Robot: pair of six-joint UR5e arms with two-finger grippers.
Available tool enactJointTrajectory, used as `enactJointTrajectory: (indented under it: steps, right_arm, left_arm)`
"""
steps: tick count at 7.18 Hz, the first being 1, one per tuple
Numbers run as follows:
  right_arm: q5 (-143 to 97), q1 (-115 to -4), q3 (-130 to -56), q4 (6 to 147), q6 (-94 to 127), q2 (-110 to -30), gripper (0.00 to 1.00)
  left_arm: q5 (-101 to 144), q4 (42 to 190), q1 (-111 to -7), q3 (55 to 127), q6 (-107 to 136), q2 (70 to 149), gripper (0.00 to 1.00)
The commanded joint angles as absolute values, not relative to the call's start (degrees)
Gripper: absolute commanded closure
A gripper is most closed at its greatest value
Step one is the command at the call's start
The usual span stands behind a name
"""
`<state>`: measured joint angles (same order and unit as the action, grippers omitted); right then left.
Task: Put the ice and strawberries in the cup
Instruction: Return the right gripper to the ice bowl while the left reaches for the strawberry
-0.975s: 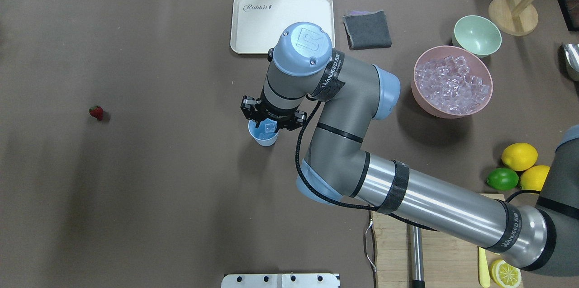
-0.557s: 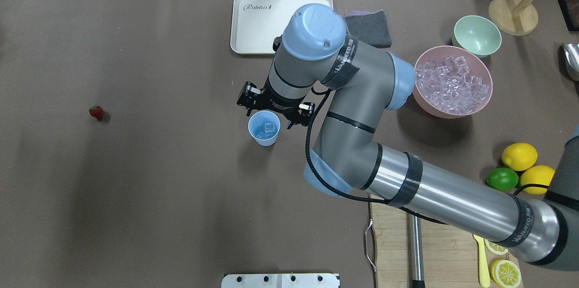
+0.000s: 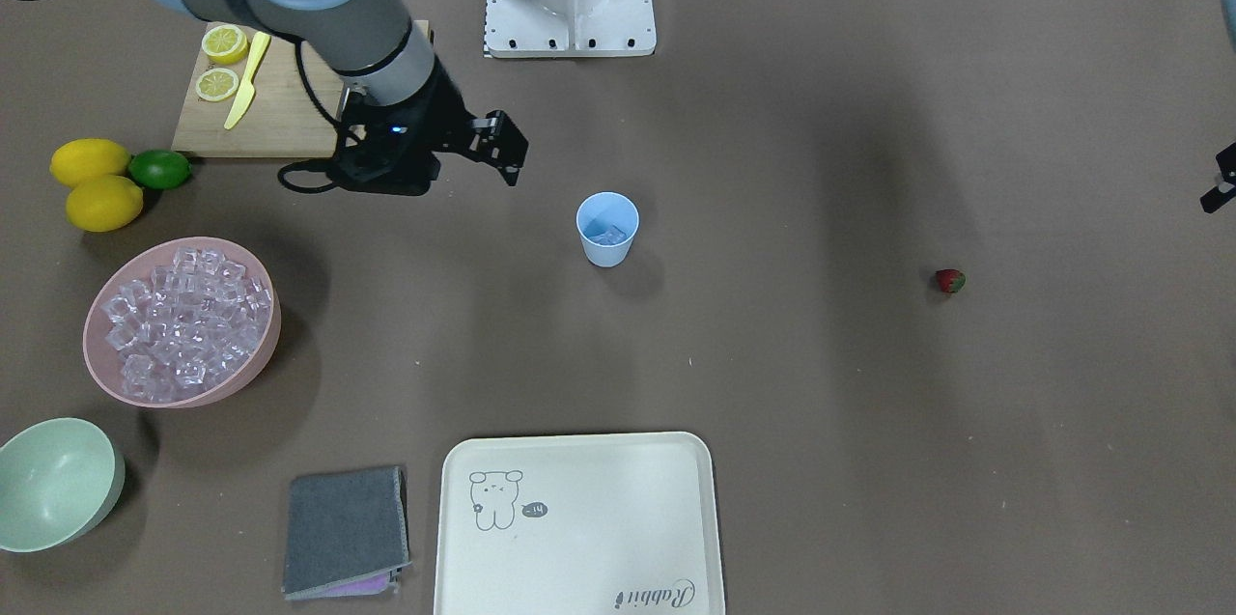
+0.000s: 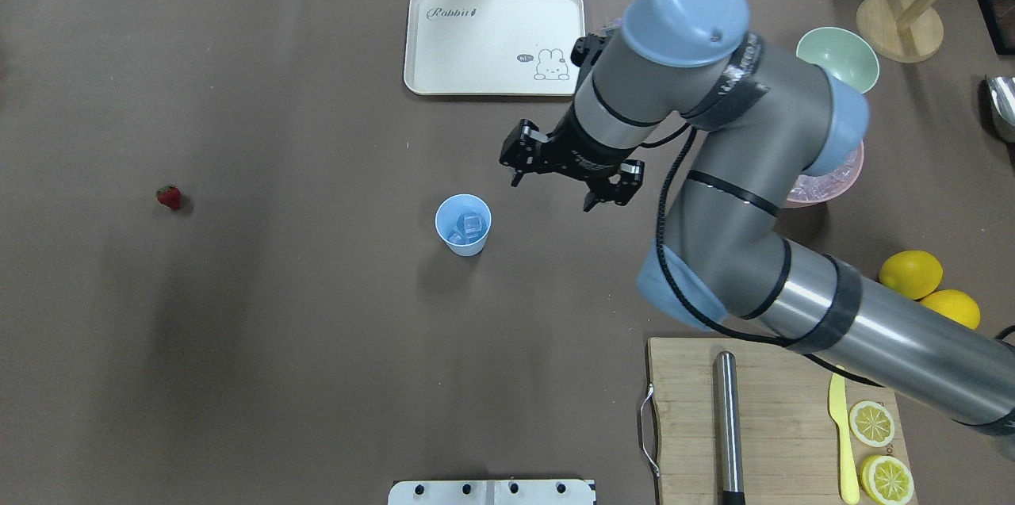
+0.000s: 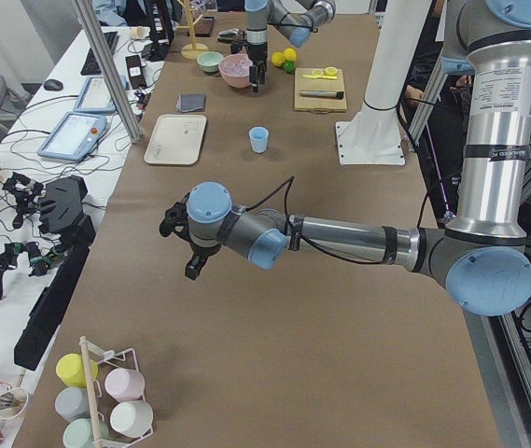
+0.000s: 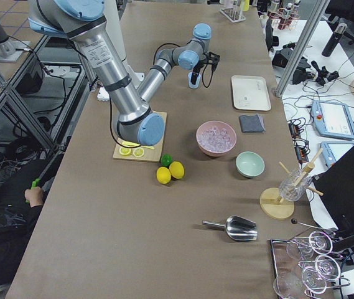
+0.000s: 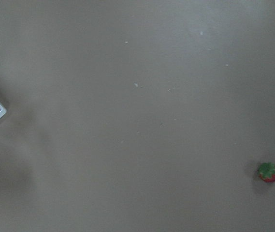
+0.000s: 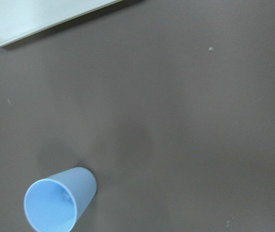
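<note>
Our right hand (image 4: 553, 189) has swung off the cup (image 4: 463, 224) and now hangs at its two o'clock, released and holding nothing. Starting left: the strawberry (image 4: 168, 197) lies on the table (image 4: 317, 346) at the cup's nine o'clock, well apart; whether our left hand (image 5: 181, 245) is released or clenched, we cannot tell. Ice (image 4: 468, 227) sits in the cup. We judge the berry may roll when pinched, or the light cup tip if clipped. Between them the table lies open; the pink bowl (image 4: 825, 180) sits under our right elbow.

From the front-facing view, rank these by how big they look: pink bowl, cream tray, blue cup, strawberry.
Largest to smallest:
1. cream tray
2. pink bowl
3. blue cup
4. strawberry
No close calls here.
</note>
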<state>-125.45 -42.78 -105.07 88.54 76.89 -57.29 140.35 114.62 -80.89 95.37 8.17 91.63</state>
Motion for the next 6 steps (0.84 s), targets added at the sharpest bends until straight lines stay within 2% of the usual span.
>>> enactJointTrajectory:
  steps: [1, 3, 6]
  right_arm:
    - [-126.91, -48.76, -105.91, 88.33, 66.84, -63.52, 0.01]
    - [-128.58, -52.02, -105.73, 88.33, 61.63, -66.17, 0.01]
    - [-128.5, -52.73, -105.38, 88.33, 60.56, -66.8, 0.01]
  left_arm:
    - [139.32, 118.79, -72.72, 99.3, 32.19, 92.28, 0.02]
    - [132.93, 129.42, -67.34, 100.63, 41.99, 88.97, 0.02]
    - [118.24, 131.13, -53.73, 100.46, 44.89, 89.47, 0.02]
